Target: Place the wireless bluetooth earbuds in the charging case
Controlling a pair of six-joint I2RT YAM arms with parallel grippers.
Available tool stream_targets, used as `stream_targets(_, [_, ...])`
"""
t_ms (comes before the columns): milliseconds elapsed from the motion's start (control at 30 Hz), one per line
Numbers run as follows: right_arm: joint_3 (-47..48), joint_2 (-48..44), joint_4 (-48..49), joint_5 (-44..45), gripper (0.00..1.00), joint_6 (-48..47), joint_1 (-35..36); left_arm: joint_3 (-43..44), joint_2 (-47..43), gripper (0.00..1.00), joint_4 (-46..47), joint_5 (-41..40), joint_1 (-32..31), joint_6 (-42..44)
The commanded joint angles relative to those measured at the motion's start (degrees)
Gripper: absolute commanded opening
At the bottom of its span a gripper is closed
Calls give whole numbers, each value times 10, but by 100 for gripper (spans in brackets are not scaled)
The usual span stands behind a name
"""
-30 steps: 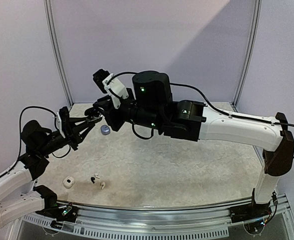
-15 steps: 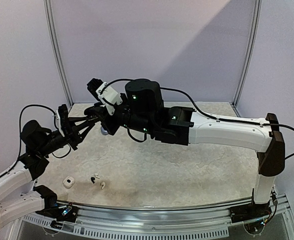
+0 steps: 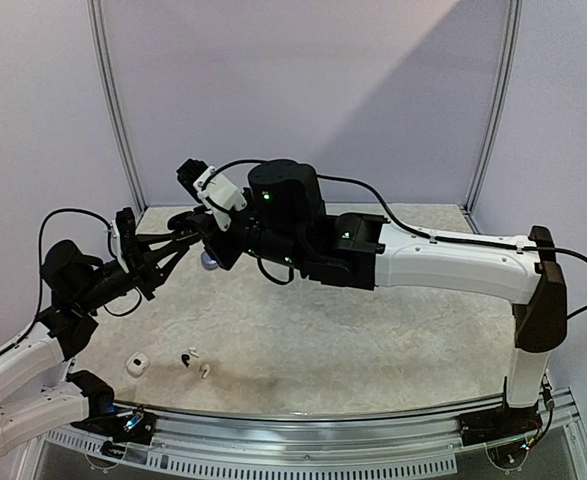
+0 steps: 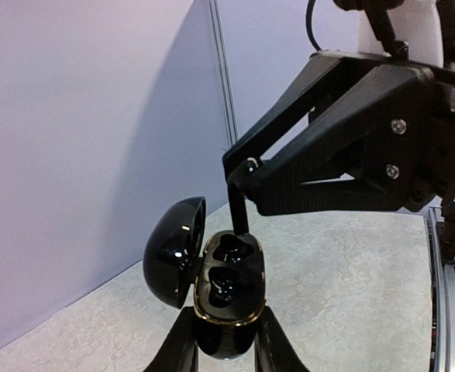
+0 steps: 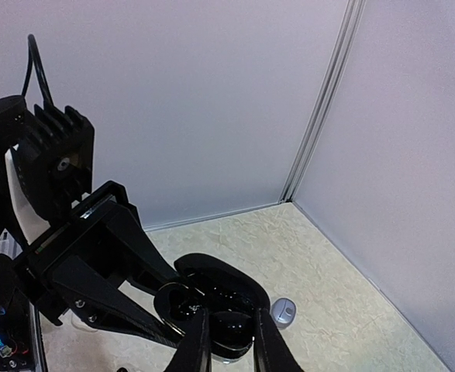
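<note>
A: Swinging left over the pale mottled tabletop (image 3: pixel 373 330), the right gripper (image 5: pixel 230 316) had neared the left gripper (image 4: pixel 227 316), then all but stopped.

B: So insertion was close?

A: Likely. The left clamped the glossy black pebble-shaped charging case (image 4: pixel 227 280), its lid open. The right's narrow jaws apparently pinched a small black earbud (image 5: pixel 232 332) at its upper well.

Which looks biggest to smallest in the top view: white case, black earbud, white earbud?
1. white case: clearly the largest of the three.
2. black earbud and white earbud: both tiny specks lying close together near the front edge, too alike in size to rank.
</note>
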Motion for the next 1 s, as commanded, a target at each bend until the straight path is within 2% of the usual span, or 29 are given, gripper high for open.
stream_targets(0, [7,18,-11,9,0,1,-7,14,1,0,12,-5,-6,-10])
stream_targets(967, [17,47,6,55,0,-33,-13,13,-3,0,8,0,-6,13])
